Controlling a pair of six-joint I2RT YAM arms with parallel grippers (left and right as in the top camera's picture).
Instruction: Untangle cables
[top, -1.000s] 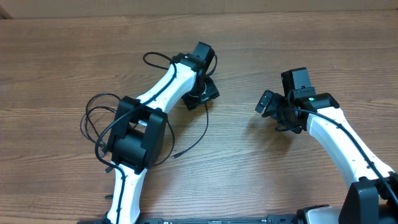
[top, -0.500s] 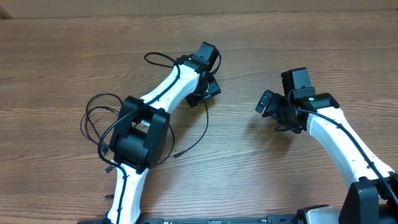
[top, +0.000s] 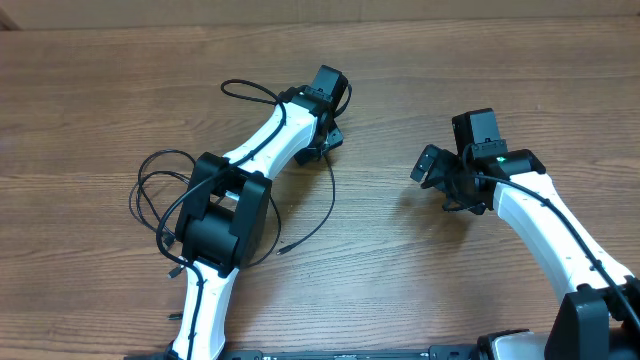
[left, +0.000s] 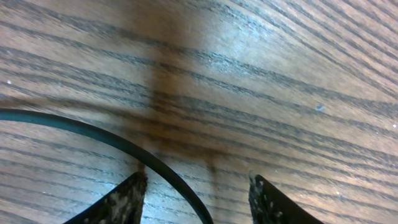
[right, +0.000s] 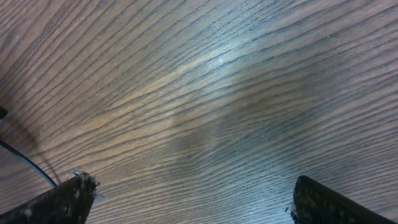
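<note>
Two robot arms work at a heap of thin black cables (top: 133, 195) on a wooden bench (top: 420, 280), most of them looped beside the left arm's elbow, with a single strand (top: 333, 197) trailing from the wrist towards the bench's middle. The left tool (left: 198, 180) hangs low over the wood with its jaws apart, and its wrist camera shows one cord curving between them, running just beside one fingertip (left: 127, 196). Nothing is gripped yet. The step appears to be picking up this cord so it can be drawn clear of the loops. Doing it well probably means centring the cord between the fingers, closing gently because it is so thin, and pulling slowly away from the tangle so no loop tightens into a knot. The right tool (right: 189, 183) waits well apart near the bench's middle, spread wide and empty, with only a sliver of cord at the edge of its view.
</note>
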